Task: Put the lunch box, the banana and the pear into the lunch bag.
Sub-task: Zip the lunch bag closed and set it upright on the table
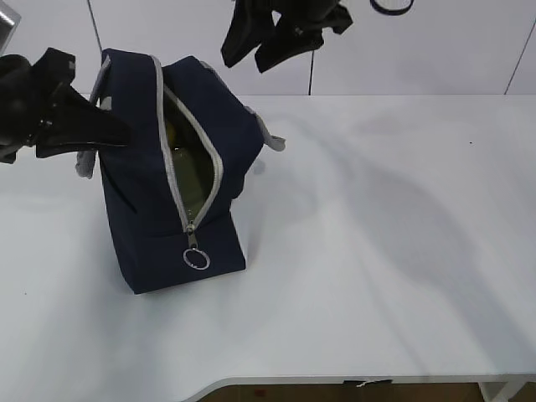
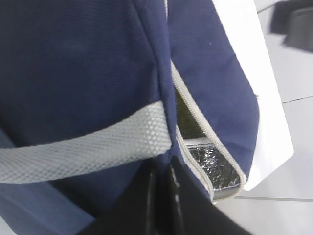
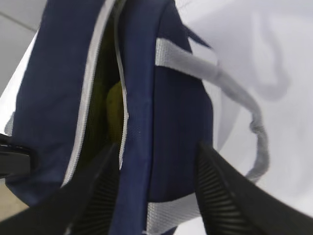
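The navy lunch bag (image 1: 142, 201) stands upright at the table's left with its grey zipper open along the top. My left gripper (image 1: 117, 134) is shut on the bag's top edge by a grey handle; in the left wrist view its fingers (image 2: 164, 191) pinch the navy fabric of the bag (image 2: 73, 63). My right gripper (image 1: 258, 57) hangs open above the bag. In the right wrist view its jaws (image 3: 157, 147) stand apart over the bag's side wall (image 3: 181, 107). A yellow fruit (image 3: 115, 105) shows inside the opening; I cannot tell whether it is banana or pear. The lunch box is hidden.
The zipper's ring pull (image 1: 197, 259) hangs at the bag's front. A grey handle loop (image 1: 272, 138) sticks out on the bag's far side. White table (image 1: 377, 251) stretches to the right and front; its near edge runs along the bottom.
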Controlling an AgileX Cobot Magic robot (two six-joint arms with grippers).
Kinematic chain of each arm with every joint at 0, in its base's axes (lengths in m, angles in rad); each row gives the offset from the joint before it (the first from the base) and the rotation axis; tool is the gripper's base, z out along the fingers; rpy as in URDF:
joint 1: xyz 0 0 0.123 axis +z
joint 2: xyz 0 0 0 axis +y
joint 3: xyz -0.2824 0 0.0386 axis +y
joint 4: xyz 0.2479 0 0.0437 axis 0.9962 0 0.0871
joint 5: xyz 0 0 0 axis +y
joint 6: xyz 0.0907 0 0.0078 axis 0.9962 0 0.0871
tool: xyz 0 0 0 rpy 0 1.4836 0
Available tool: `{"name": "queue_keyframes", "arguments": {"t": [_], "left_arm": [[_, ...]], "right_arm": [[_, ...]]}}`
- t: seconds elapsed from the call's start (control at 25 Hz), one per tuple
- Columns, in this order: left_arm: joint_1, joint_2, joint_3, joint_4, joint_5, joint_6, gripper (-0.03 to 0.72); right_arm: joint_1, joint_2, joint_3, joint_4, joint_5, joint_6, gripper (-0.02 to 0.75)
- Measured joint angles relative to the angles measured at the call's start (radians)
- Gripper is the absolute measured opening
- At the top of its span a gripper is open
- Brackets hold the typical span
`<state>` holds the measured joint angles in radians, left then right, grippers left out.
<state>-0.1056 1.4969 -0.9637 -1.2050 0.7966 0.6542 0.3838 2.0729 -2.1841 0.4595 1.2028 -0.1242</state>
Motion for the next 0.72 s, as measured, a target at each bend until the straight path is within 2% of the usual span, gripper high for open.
{"name": "queue_keyframes", "arguments": {"t": [0.28,0.32,0.72], "left_arm": [[0.000,0.000,0.000,0.000,0.000,0.001,-0.002],[0.000,0.000,0.000,0.000,0.000,0.001,-0.002],[0.000,0.000,0.000,0.000,0.000,0.001,-0.002]], "right_arm": [[0.000,0.069,0.000,0.053,0.008,0.002,0.398],[0.000,0.074,0.000,0.057,0.009,0.004,0.417],[0.000,0.122,-0.002,0.086,-0.009,0.002,0.389]]}}
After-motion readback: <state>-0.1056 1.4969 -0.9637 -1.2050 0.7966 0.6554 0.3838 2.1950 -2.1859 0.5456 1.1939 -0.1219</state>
